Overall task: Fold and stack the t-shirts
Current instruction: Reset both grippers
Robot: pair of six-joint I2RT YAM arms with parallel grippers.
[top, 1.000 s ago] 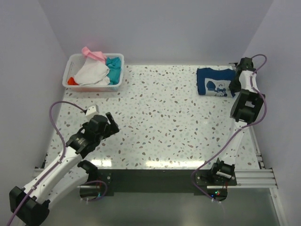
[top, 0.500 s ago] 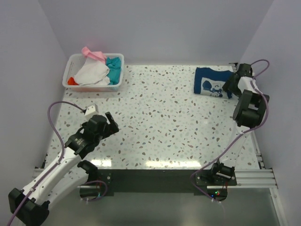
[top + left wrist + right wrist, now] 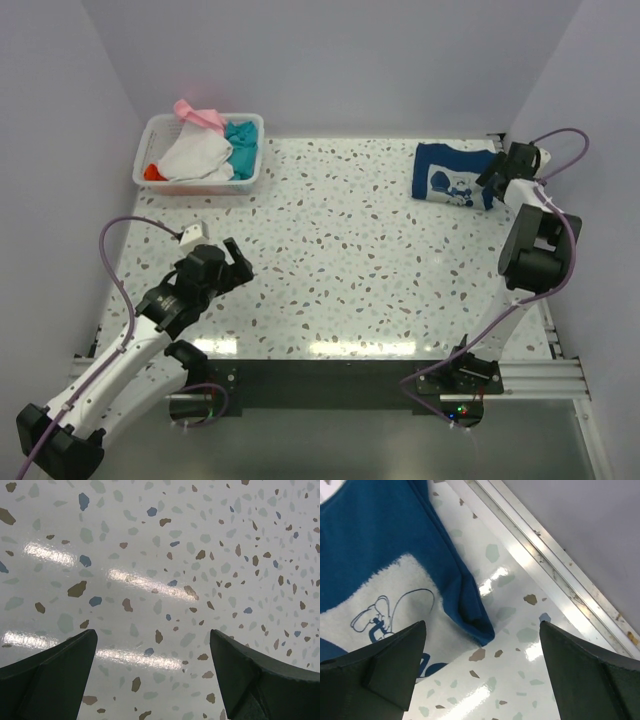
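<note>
- Top external view: the navy t-shirt [image 3: 448,176], which looks folded with its white cartoon print up, lies at about 1 o'clock on the tabletop [image 3: 350,260]. The right hand [image 3: 492,186] is at its 3 o'clock edge.
- Right wrist view: the right hand [image 3: 482,625] is spread wide and holds nothing. It hovers over the navy t-shirt's [image 3: 385,555] folded corner, with the metal rail [image 3: 545,545] close by toward 2 o'clock.
- The left hand [image 3: 232,258] sits at about 8 o'clock. In its wrist view the left hand [image 3: 152,632] gapes wide over bare speckled surface and is empty.
- The white plastic basket [image 3: 247,181] at 10 o'clock holds the white tee [image 3: 195,155], teal tee [image 3: 242,138], pink tee [image 3: 198,113] and orange-red tee [image 3: 150,172] in a loose heap, so most of the folding is not yet done.
- Risk: if the right hand closes on this corner it may pinch only the top layer, and a lift would then peel the fold open.
- Risk: the shirt lies near the tabletop's 3 o'clock edge, so a nudge outward could push cloth against the rail or catch a finger on it.
- Risk: the heaped tees overlap, so pulling one out may drag a neighbour along or shift the light basket.
</note>
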